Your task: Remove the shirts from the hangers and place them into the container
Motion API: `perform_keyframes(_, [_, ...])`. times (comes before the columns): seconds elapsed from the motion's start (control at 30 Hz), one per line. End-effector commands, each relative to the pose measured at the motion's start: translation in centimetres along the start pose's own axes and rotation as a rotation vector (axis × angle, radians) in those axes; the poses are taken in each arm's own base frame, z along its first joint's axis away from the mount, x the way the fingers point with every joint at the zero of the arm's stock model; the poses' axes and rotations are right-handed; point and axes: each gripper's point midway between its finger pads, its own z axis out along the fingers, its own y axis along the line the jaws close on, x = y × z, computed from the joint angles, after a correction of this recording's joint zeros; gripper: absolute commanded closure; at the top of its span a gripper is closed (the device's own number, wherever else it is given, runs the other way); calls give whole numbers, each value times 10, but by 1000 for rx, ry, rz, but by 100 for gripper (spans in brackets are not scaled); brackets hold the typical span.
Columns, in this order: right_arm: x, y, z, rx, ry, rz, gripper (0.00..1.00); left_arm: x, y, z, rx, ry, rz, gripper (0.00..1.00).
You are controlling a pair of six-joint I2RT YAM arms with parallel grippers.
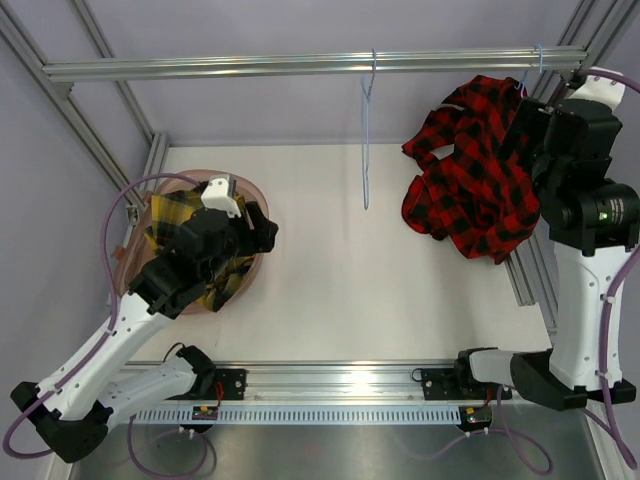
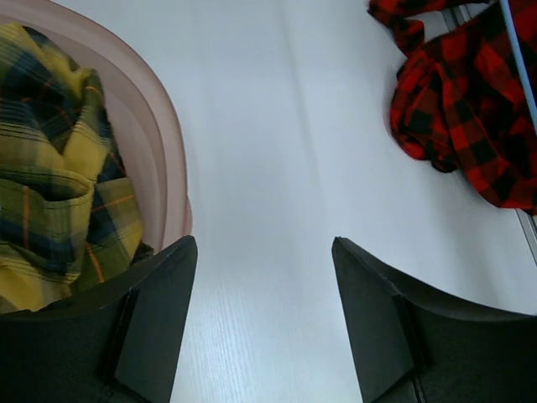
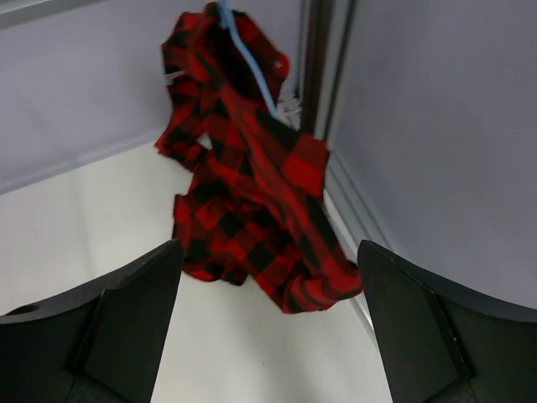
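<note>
Left gripper (image 2: 264,252): the two dark fingers fill the bottom of the left wrist view, jaws parted, only bare white table (image 2: 277,126) between them. Released, gripping nothing.

Yellow-and-black plaid shirt (image 2: 59,210): crumpled inside the pinkish translucent tub (image 2: 172,168), just to the outer side of the left finger. The tub rim curves past that fingertip; cloth and finger look close, contact not discernible. From the top camera the left gripper hangs over the tub's right edge, with the tub at the table's left side.

Right gripper (image 3: 268,252): fingers spread wide, nothing clasped. It points at the red-and-black plaid shirt (image 3: 252,210), which lies ahead of the fingertips and apart from them.

Red shirt: bunched and draped on a light-blue wire hanger (image 3: 252,63), at the far right corner beside the upright frame post. The hanger wire runs down into the folds. The lower hem is close to the table; whether it touches, cannot tell.

Second light-blue hanger (image 1: 366,140): hooked on the silver rail (image 1: 300,66), hanging alone near the middle, well apart from both grippers.
</note>
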Motion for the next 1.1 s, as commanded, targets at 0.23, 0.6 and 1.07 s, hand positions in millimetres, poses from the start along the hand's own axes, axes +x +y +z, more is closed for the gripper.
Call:
perform_keyframes(0.23, [15, -29, 83, 47, 101, 49, 6, -4, -27, -6, 152, -64, 21, 28])
perform_keyframes(0.6, [57, -7, 126, -74, 161, 48, 15, -2, -31, -4, 192, -83, 33, 26])
perform_keyframes(1.07, [53, 1, 122, -130, 127, 36, 100, 0, -23, -10, 175, -97, 35, 24])
